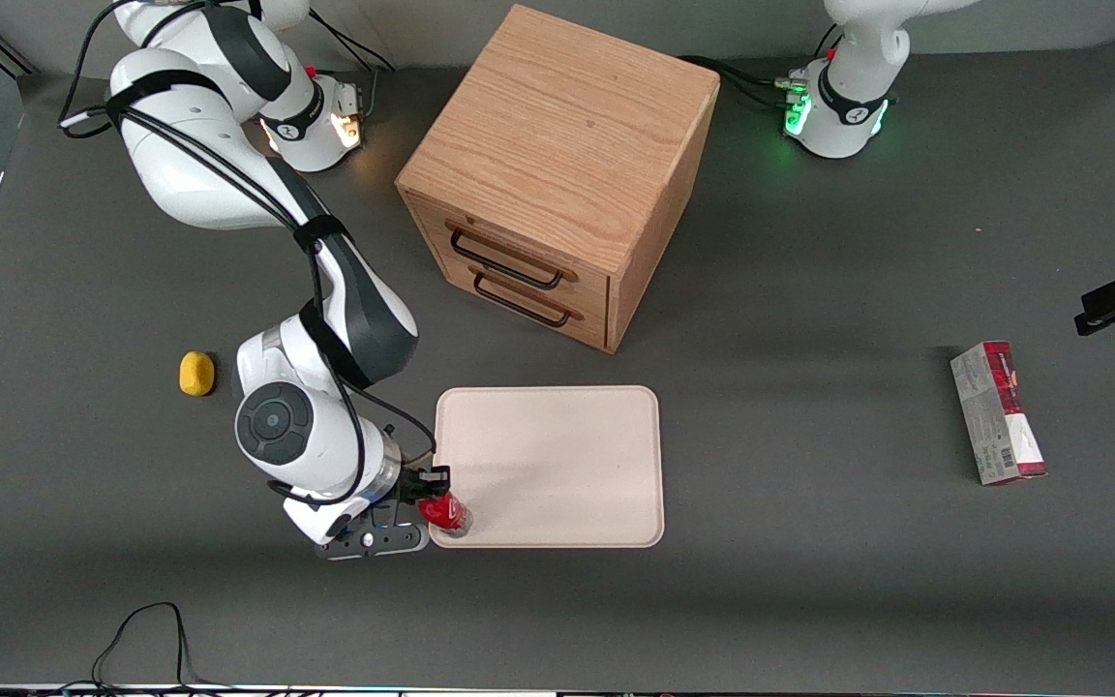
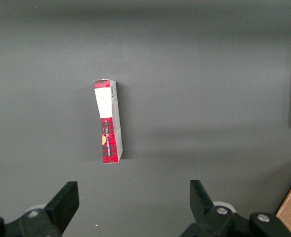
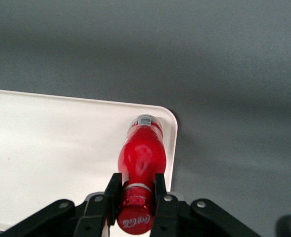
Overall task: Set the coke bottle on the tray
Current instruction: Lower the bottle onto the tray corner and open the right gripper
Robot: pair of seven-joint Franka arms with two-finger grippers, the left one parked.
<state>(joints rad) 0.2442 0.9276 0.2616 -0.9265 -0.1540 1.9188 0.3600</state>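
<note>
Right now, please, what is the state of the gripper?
Gripper: fingers closed on the coke bottle at its neck, over the tray corner nearest the working arm.

**Readable text and marks**

White script, Coca-Cola style, is seen on the red cap of the coke bottle (image 3: 141, 163); only part of it can be read. A small printed label near the bottle's base is seen, but it is too small to be read. The bottle neck is clamped by the gripper (image 3: 135, 190) over the tray (image 3: 46, 163) corner. On the red-and-grey carton (image 2: 108, 121) a barcode, a blank white panel and one line of white print are seen; the words are not legible.
</note>
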